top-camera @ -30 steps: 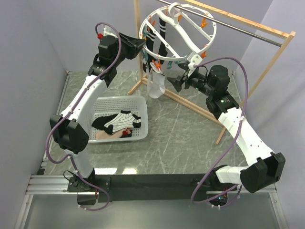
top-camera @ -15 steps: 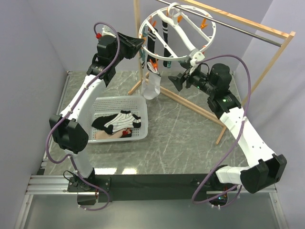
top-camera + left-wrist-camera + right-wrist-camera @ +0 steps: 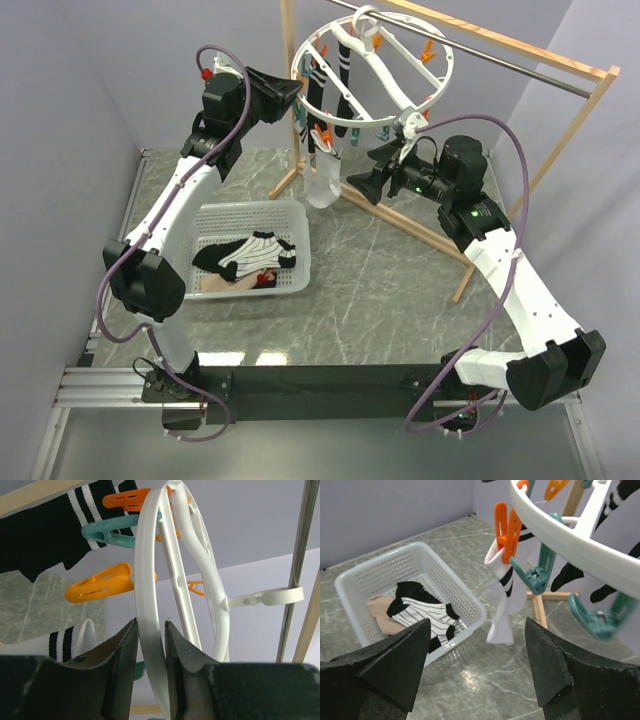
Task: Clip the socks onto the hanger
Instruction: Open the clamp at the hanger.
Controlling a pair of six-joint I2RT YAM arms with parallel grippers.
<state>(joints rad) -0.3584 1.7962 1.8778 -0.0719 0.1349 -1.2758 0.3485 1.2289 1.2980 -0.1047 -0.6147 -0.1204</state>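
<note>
The hanger (image 3: 441, 76), a white ring with orange and teal clips, hangs by its hook from the metal rod. My left gripper (image 3: 297, 92) is shut on its rim (image 3: 149, 580) at the left side. Black socks (image 3: 341, 75) and a white sock with a black-banded cuff (image 3: 322, 182) hang from clips. An orange clip (image 3: 505, 529) holds the white sock (image 3: 501, 611). My right gripper (image 3: 364, 172) is open and empty, just right of that sock and below the ring (image 3: 555, 532). A striped sock (image 3: 258, 256) and a black sock (image 3: 214, 254) lie in the basket.
The white perforated basket (image 3: 303, 232) stands on the marble table at the left, also holding a beige piece (image 3: 379, 611). The wooden frame (image 3: 290, 60) with its metal rod (image 3: 520, 60) stands at the back; its base bar (image 3: 400, 215) runs under my right gripper.
The hanging white sock has swung a little to the left. My right gripper has dipped slightly and stays open beside it. My left gripper keeps its hold on the ring.
</note>
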